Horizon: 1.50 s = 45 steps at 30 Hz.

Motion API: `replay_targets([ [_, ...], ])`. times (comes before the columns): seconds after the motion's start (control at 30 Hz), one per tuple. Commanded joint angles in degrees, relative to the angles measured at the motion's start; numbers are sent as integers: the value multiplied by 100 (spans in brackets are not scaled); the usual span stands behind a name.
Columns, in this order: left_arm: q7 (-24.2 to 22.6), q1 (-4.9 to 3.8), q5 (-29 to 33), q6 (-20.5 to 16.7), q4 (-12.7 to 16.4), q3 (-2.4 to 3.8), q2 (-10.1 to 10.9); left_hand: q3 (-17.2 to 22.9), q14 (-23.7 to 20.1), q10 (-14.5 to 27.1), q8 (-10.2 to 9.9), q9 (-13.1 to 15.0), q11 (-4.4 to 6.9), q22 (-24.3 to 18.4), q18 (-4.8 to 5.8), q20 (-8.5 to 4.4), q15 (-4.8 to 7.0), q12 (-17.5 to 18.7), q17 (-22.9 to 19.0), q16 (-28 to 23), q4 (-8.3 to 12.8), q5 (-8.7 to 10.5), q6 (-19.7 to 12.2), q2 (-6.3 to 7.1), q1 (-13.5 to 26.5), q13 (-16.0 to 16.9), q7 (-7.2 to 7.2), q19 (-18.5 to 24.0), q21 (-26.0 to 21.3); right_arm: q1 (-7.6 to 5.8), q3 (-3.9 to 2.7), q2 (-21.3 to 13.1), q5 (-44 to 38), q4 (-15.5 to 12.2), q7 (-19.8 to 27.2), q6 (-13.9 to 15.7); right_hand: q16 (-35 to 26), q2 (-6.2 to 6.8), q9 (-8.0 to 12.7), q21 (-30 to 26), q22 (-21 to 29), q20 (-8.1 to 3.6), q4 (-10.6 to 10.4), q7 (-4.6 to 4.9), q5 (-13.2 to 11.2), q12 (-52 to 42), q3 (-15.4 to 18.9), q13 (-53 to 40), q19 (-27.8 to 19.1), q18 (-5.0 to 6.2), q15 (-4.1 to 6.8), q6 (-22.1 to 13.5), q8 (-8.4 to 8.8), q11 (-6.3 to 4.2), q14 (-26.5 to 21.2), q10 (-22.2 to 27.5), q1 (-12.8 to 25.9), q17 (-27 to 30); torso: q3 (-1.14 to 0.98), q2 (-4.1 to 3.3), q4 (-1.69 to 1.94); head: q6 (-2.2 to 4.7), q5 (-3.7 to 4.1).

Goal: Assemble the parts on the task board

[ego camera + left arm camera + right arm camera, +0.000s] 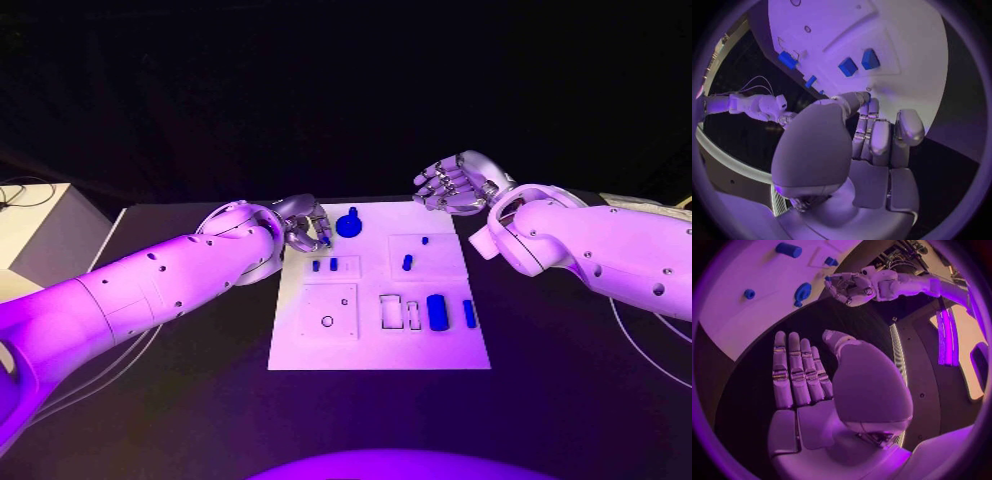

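Note:
The white task board [378, 345] lies mid-table. On it sit a large blue part [348, 223] at the far end, two small blue parts [325, 265], one small part [407, 262], and two long blue parts [437, 312] beside empty outlined slots. My left hand [300, 222] hovers at the board's far-left corner, close to the large blue part, fingers bent and holding a small blue part. The left wrist view has that hand [873, 140] over the board's edge [898, 40], near blue parts [847, 66]. My right hand [459, 183] floats beyond the board's far-right corner, its fingers [795, 370] straight and empty.
A white box [36, 235] stands off the table's left side with a cable on it. Thin cables [635, 340] trail along the table's right side. A pale flat object [642, 203] lies behind my right arm.

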<state>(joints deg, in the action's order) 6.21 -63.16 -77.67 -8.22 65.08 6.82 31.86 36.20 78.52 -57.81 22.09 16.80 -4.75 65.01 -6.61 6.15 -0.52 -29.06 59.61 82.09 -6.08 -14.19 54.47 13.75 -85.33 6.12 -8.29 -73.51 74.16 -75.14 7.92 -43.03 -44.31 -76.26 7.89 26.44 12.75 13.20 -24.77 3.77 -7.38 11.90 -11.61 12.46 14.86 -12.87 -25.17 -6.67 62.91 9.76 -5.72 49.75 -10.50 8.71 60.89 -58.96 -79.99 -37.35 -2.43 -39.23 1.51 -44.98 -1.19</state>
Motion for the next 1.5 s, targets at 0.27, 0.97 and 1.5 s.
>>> replay_targets([
  [0.27,-49,9,0,196,-156,-56,-88,-6,-6,-33,-19,8,0,0,59,2,-14,36,-12,-19,40,31,41,-13,64,-4,-4,-18,18,1,-2,2,-55,-26,86,-66,-27,32,9,8,5,21,-7,3,29,22,-32,5,-17,81,-14,53,20,18,22,-20,41,5,0,-5,-1,-12,2],
  [0.97,-109,18,32,145,-190,-92,-133,-1,-15,-41,-28,11,0,-2,58,1,-15,51,-35,-26,51,31,42,-15,64,-4,-4,-15,17,1,-3,-2,-55,-34,91,-66,-35,35,11,7,13,21,-3,4,31,25,-37,14,-17,81,-14,54,24,19,24,-22,45,10,5,-1,6,-28,25],
  [1.5,-177,16,70,57,-147,-93,-130,6,-16,-78,-33,22,5,12,60,-1,-13,69,-43,-28,77,34,66,-26,63,3,-1,-21,27,1,-3,3,-56,-22,86,-75,-35,35,11,7,13,21,-3,4,31,25,-37,14,-17,81,-14,54,24,19,24,-22,45,10,5,-2,4,-57,26],
])
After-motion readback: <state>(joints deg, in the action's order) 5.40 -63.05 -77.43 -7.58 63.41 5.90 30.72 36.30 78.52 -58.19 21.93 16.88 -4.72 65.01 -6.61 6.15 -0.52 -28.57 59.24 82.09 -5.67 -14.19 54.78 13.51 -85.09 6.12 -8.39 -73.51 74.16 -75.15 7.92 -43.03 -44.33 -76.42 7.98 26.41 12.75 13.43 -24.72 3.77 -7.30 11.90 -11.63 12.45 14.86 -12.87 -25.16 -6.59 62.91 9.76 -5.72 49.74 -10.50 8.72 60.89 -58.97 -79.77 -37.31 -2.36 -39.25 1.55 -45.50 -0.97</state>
